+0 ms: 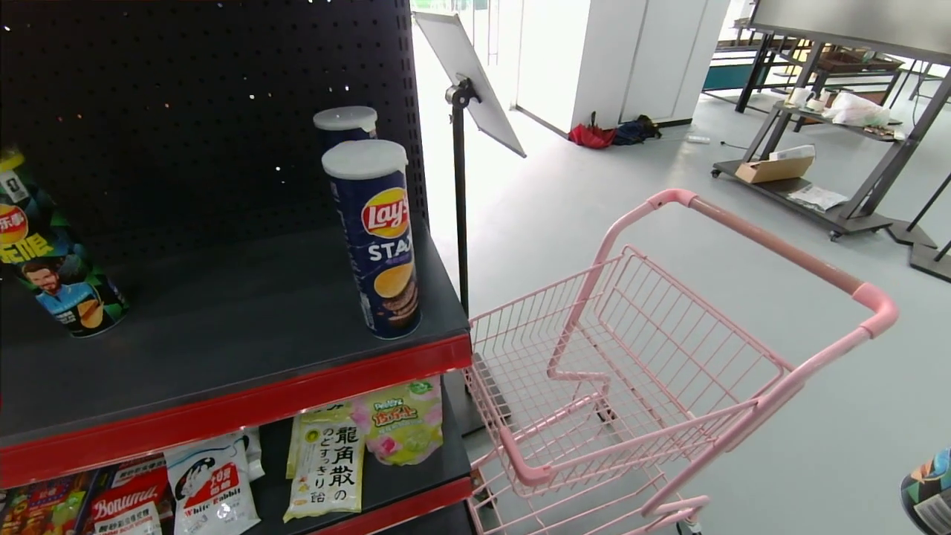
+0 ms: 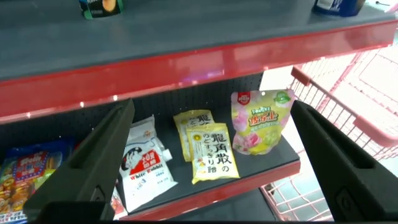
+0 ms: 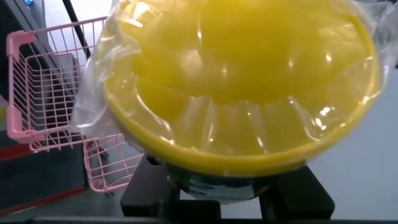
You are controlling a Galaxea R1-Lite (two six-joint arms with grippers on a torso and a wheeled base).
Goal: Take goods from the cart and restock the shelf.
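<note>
Grey floor runs behind a black pegboard shelf [image 1: 223,327] with red edges, and a pink wire cart [image 1: 780,253] stands just beside it. The right gripper [image 3: 224,196] is clamped around a chip can [image 3: 242,93], held in the air to the right of the cart. The can has a yellow lid under a wrinkled clear plastic cover and a dark printed body. The left gripper [image 2: 211,155] hangs with its fingers spread wide, facing snack bags [image 2: 261,121] on the shelf's lower level. Two blue cans [image 1: 379,245] stand on the upper level.
</note>
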